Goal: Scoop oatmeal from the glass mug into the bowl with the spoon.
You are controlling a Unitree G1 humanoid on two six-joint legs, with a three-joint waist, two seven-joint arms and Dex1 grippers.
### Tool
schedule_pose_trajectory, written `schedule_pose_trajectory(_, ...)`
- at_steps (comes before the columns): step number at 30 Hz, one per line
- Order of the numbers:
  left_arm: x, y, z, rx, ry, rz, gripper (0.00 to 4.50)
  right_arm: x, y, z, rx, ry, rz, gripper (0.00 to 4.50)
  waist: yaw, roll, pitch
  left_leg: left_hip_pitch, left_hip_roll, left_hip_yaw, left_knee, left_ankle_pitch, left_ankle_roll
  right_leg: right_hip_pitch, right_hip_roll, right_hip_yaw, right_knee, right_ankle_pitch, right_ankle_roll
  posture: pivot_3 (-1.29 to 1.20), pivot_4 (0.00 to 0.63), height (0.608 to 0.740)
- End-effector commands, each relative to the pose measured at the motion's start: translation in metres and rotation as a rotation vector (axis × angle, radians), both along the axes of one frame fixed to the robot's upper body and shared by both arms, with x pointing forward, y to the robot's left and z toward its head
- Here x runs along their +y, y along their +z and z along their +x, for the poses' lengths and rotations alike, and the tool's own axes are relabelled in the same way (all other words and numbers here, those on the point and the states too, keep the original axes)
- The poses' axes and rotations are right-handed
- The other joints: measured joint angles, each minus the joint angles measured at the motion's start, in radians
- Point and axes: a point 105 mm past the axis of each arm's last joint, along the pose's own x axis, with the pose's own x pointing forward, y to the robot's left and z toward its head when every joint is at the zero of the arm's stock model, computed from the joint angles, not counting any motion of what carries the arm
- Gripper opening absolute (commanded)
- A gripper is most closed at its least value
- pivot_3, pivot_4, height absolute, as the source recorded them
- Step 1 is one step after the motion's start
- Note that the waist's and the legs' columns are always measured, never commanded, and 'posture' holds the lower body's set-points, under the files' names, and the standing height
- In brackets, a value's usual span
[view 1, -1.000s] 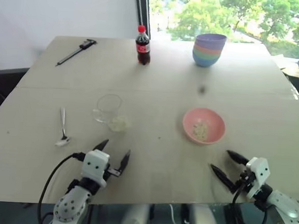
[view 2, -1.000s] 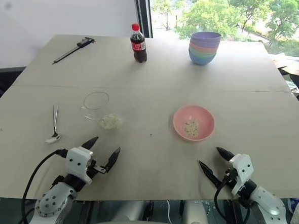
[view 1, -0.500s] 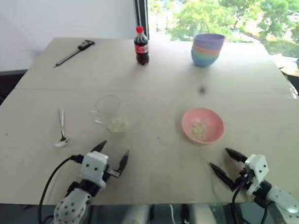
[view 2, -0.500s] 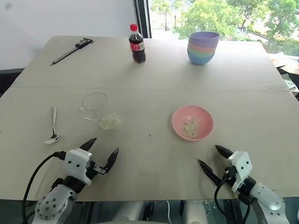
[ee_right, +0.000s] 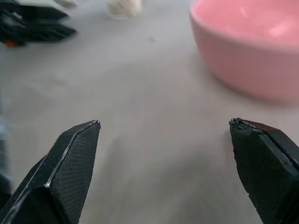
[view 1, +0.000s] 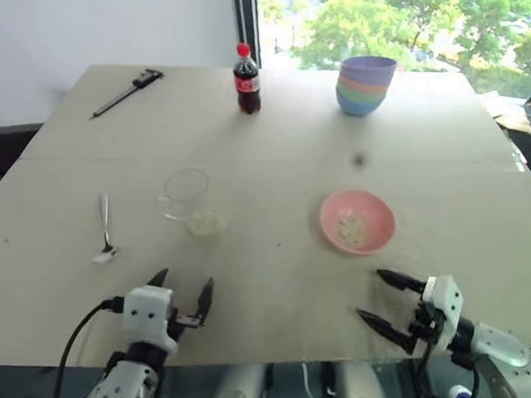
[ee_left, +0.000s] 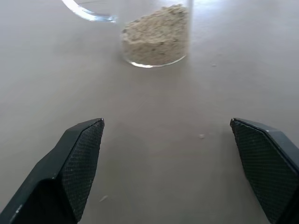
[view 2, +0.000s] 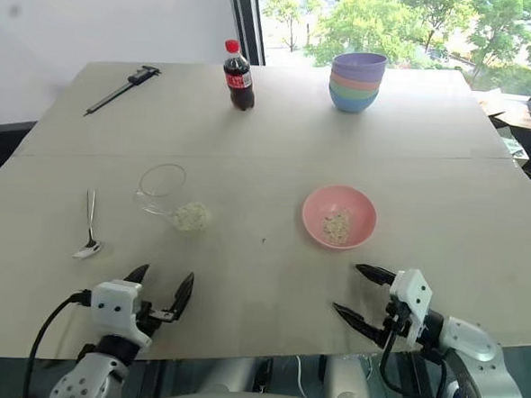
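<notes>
Left eye view: your left gripper [view 1: 181, 295] pulled back from glass mug [view 1: 185, 193]; right gripper [view 1: 378, 299] swung inward near bowl [view 1: 357, 222]. Both spread, empty.

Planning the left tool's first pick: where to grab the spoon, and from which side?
Take the spoon by its thin handle, near the middle, coming down from above with the fingers across it. It lies flat on the table, handle pointing away from the robot, rounded end nearest. That keeps the scooping end free. The open left tool is nearest, probably the better choice.
</notes>
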Motion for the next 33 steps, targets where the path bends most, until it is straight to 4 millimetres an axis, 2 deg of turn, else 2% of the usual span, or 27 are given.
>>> schedule_pose_trajectory(1,0.033,0.014,0.002,-0.034,0.13,-0.012,4.5,0.013,0.028,-0.006,-0.028,0.111,0.053,4.45,0.0,-0.003,0.003,0.0,0.0,-0.001,0.0,0.0,0.0,0.0,0.001,-0.001,0.0,0.0,0.0,0.0,0.15,0.74)
schedule_pose_trajectory(6,0.08,0.048,0.013,-0.136,0.305,-0.023,4.5,0.027,0.041,-0.017,-0.019,0.223,0.048,4.45,0.011,-0.009,0.006,-0.002,-0.001,-0.002,0.0,0.0,0.0,-0.001,0.002,-0.002,0.0,0.002,0.003,0.0,0.15,0.74)
schedule_pose_trajectory(8,0.087,0.062,0.018,-0.165,0.307,-0.012,4.5,0.029,0.043,-0.018,-0.02,0.226,0.05,4.45,0.017,-0.009,0.006,-0.002,-0.001,-0.002,0.0,0.0,0.0,-0.001,0.002,-0.002,-0.001,0.003,0.003,0.0,0.15,0.74)
schedule_pose_trajectory(13,0.082,0.086,0.033,-0.205,0.221,0.026,4.5,0.032,0.043,-0.017,-0.029,0.218,0.045,4.45,0.019,-0.01,0.006,-0.003,-0.004,-0.001,0.0,0.0,0.0,-0.001,-0.001,-0.001,-0.001,0.005,0.0,0.0,0.15,0.74)
schedule_pose_trajectory(16,0.082,0.088,0.035,-0.195,0.21,0.024,4.5,0.033,0.044,-0.016,-0.036,0.21,0.046,4.45,0.019,-0.01,0.006,-0.002,-0.004,-0.001,0.0,0.0,-0.001,-0.001,-0.001,-0.001,-0.001,0.005,-0.001,0.0,0.15,0.74)
schedule_pose_trajectory(19,0.103,0.087,0.041,-0.147,0.295,0.027,4.5,0.033,0.044,-0.016,-0.04,0.201,0.046,4.45,0.018,-0.01,0.006,-0.002,-0.003,-0.002,0.0,0.0,-0.001,-0.001,0.0,-0.002,0.0,0.005,0.0,0.0,0.15,0.74)
schedule_pose_trajectory(22,0.127,0.076,0.053,-0.011,0.344,0.017,4.5,0.036,0.046,-0.016,-0.047,0.2,0.052,4.45,0.019,-0.01,0.006,-0.001,-0.003,-0.003,0.0,0.0,-0.001,-0.001,0.001,-0.003,0.001,0.005,0.0,0.0,0.15,0.74)
schedule_pose_trajectory(27,0.146,0.07,0.065,0.083,0.371,-0.003,4.5,0.039,0.05,-0.016,-0.068,0.204,0.06,4.45,0.015,-0.011,0.007,-0.001,-0.004,-0.001,0.0,0.001,-0.002,-0.001,0.001,-0.001,0.0,0.005,0.0,0.0,0.15,0.74)
schedule_pose_trajectory(33,0.15,0.055,0.076,0.188,0.327,-0.031,4.5,0.043,0.06,-0.013,-0.107,0.181,0.085,4.45,0.017,-0.012,0.007,-0.002,-0.004,-0.003,0.0,0.003,-0.006,-0.002,0.0,-0.002,0.0,0.006,0.0,0.0,0.15,0.74)
